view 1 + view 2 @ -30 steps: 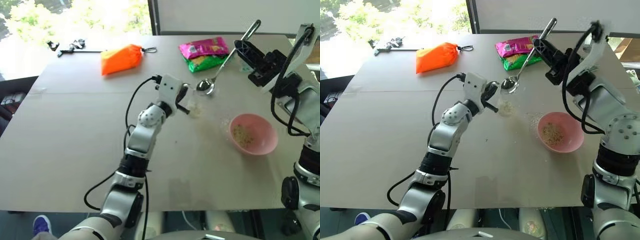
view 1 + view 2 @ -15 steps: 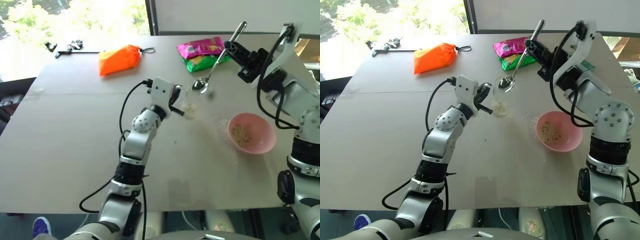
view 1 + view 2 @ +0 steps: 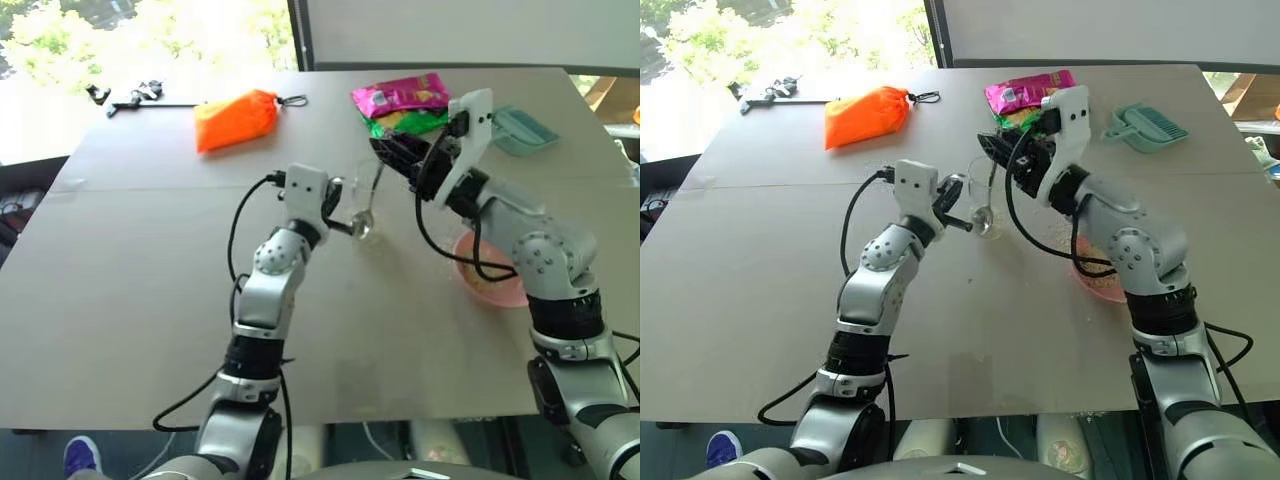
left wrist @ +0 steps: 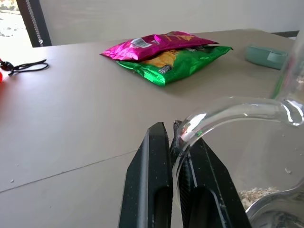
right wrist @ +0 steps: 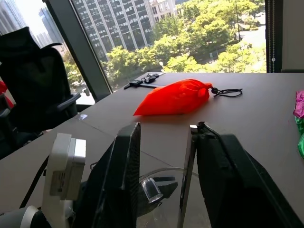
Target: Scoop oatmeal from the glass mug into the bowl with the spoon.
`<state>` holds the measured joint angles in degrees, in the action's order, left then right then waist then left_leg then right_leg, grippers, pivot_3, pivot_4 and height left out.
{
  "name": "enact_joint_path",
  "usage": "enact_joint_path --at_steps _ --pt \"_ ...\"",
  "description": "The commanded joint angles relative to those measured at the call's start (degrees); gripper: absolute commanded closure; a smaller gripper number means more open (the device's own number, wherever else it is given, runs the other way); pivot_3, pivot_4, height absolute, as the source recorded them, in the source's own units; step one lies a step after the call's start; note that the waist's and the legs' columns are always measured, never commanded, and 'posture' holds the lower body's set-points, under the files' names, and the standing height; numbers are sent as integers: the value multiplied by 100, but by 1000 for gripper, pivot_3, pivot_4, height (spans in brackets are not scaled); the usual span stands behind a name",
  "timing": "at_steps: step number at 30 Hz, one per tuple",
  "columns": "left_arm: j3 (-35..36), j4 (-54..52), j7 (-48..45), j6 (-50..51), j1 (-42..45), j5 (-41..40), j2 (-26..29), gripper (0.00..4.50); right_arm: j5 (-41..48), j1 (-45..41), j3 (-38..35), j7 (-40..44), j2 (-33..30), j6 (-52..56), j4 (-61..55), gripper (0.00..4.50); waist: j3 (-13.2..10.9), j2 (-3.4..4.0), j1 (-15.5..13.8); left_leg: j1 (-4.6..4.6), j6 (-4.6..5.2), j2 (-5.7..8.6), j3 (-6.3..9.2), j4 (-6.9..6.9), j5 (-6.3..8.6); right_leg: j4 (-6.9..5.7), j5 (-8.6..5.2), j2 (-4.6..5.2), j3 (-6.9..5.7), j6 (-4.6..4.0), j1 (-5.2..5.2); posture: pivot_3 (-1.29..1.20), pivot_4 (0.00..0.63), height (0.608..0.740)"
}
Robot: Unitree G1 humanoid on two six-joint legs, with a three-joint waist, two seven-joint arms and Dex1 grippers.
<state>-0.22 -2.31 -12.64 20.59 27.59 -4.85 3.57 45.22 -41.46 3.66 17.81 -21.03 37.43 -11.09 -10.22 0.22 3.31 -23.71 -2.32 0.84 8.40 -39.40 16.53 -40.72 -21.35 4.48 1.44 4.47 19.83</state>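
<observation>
Trouble could start at the spoon point(image 5: 186, 180): my right gripper point(image 5: 164, 130) has its fingers standing apart, and the slim, shiny metal handle only leans on the inner face of one finger, its oval end down inside the glass mug point(image 3: 365, 205). If I move that arm now, I judge the smooth handle could slip off the finger and rattle against the glass or tip out. My left gripper point(image 4: 169, 130) is clamped on the mug's thin, curved handle. Clear glass is hard and slick, so a sideways shove from the spoon might twist the mug in that pinch and spill it.

The oatmeal point(image 4: 259, 194) is pale, dry and crumbly, low in the mug just beyond the left gripper. Loose flakes would scatter easily. The pink plastic bowl point(image 3: 500, 290), round and shallow, sits on the matte desk point(image 3: 150, 260) behind the right gripper, under that forearm.
</observation>
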Motion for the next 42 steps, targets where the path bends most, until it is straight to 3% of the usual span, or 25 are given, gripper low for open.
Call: enact_joint_path --at_steps 1,2,3,11,15,19,26,35,42 --pt "368 -493 134 -190 -77 -273 12 4500 -199 146 -307 593 -347 -332 -492 1124 0 0 0 0 0 0 0 0 0 2 0 0 0 0 0 0 150 740" --pt "458 -500 133 -245 -130 -309 66 4500 -201 240 -417 739 -487 -374 -617 971 0 0 -2 0 0 0 1 0 0 1 0 0 0 0 0 0 150 740" --pt "531 -508 116 -299 -189 -322 143 4500 -220 370 -516 923 -657 -442 -763 505 0 0 0 -1 0 0 1 1 0 2 0 0 -1 0 0 0 150 740" --pt "1182 -317 -86 -673 -631 -490 855 4500 -249 2256 -2305 1663 -2156 -450 -1526 505 -1 -3 -99 0 1 0 -2 4 0 13 0 2 -1 0 -3 0 150 740" --pt "1437 -196 -112 -813 -731 -652 998 4500 -585 3494 -3027 1812 -2339 -725 -1600 505 1 -7 -116 7 1 1 -3 4 1 35 0 4 -1 0 -9 0 150 740" --pt "1549 -2 -216 -966 -857 -712 1087 3121 -1011 4224 -3169 1820 -2117 -1171 -1363 407 1 -7 -92 19 1 1 -7 3 0 33 0 4 3 1 -18 0 150 740" --pt "1496 -474 -422 -757 -1059 -1032 1158 56 -1380 4703 -3273 2108 -1785 -2015 -751 407 1 -8 -101 95 1 -1 -14 20 0 37 0 4 16 2 -72 0 150 740" --pt "1821 -2320 -1120 150 -2793 -2086 1710 24 -581 5499 -4271 3415 -1946 -2242 -491 407 2 -7 -105 101 1 -6 -14 53 1 82 0 3 14 1 -89 0 150 740" --pt "2259 -2808 -1806 175 -4054 -2562 2260 24 -640 6412 -4659 4569 -2118 -2660 -273 407 0 -9 -129 152 7 -7 -23 83 4 95 -1 8 22 0 -131 0 150 740"
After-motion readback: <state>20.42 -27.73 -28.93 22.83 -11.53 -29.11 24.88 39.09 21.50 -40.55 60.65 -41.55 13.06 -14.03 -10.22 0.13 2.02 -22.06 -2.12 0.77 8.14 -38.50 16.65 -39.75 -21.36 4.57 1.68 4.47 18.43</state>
